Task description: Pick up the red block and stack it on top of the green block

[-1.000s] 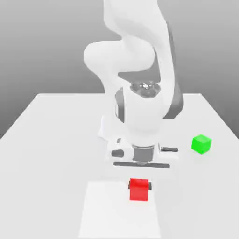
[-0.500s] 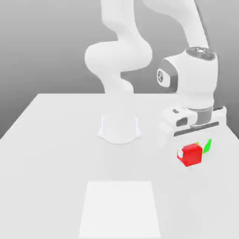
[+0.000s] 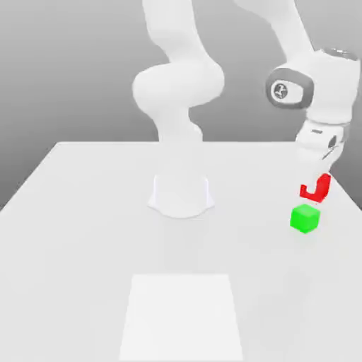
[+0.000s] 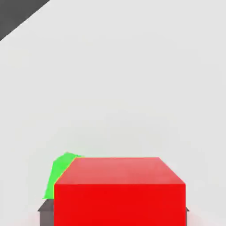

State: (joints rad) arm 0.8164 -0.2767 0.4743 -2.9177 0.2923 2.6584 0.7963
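The end effector pinches the small smooth red cube, holding it in the air just above the small smooth green cube on the white tabletop. The carry step looks nearly done; next, the red cube likely needs centring over the green one, then lowering.

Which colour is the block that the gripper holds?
Red, clearest in the hand view.
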